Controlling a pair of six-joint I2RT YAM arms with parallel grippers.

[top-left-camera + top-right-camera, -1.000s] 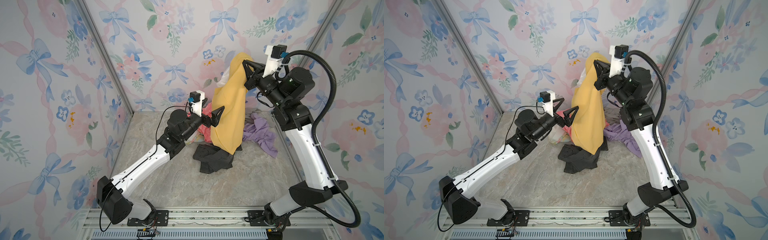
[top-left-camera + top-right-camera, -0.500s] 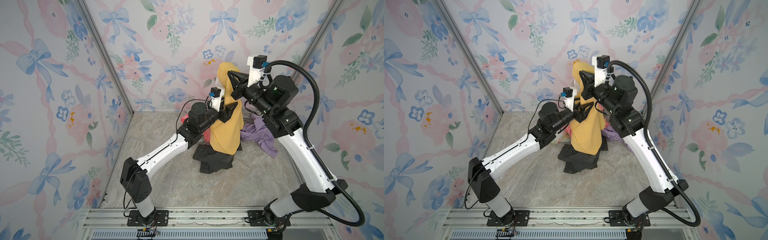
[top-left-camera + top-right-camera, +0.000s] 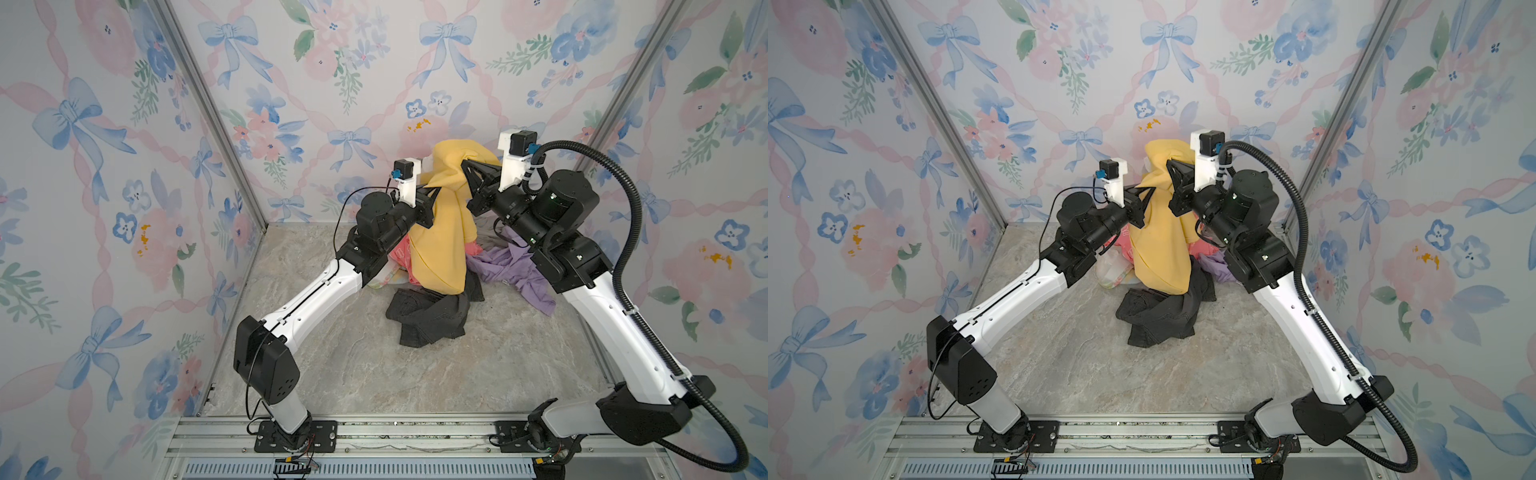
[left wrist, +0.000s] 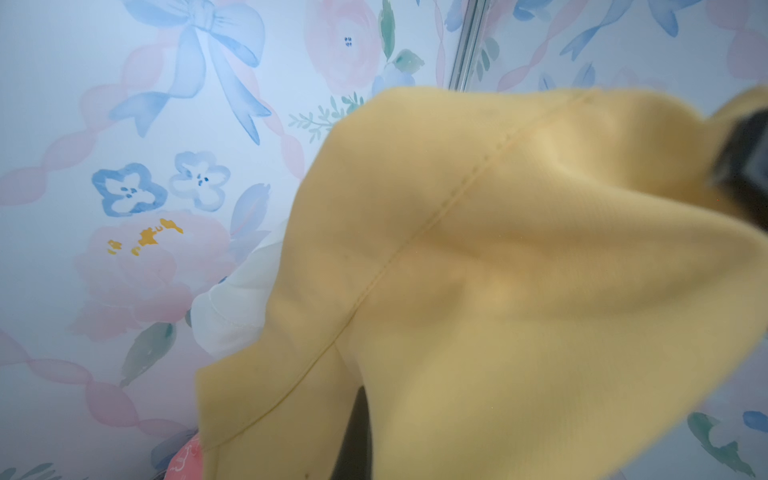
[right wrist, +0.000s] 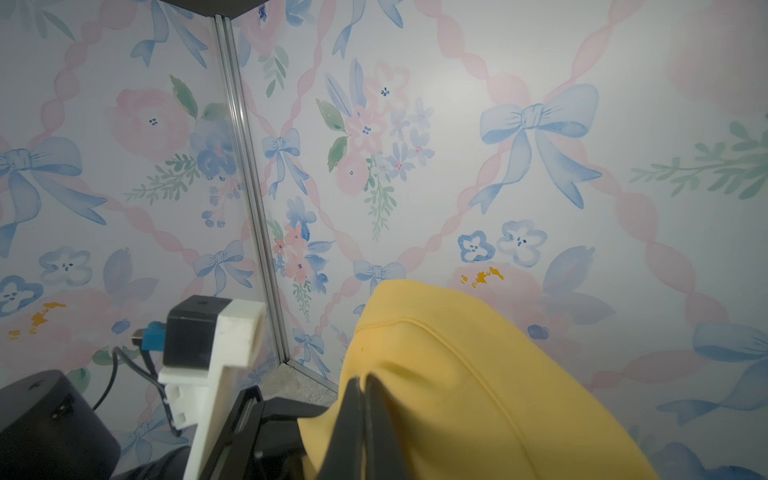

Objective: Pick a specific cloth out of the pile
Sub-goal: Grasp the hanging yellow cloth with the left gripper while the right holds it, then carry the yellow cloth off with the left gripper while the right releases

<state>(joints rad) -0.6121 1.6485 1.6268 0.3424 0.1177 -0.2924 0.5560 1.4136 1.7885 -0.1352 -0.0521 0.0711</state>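
Cloth (image 3: 444,245) hangs between the pincers: left pincer (image 3: 434,198) at its side, right pincer (image 3: 467,164) higher, at its top. Below both pincers, the pile (image 3: 432,318) sits on the table (image 3: 332,357), with the cloth's lower end in the air above it.

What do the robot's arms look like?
Left arm and right arm: white links, chunky black joints. Left claw and right claw: black, pointed, with white camera blocks. A thin wire loops by the left; a ribbed black hose follows the right.
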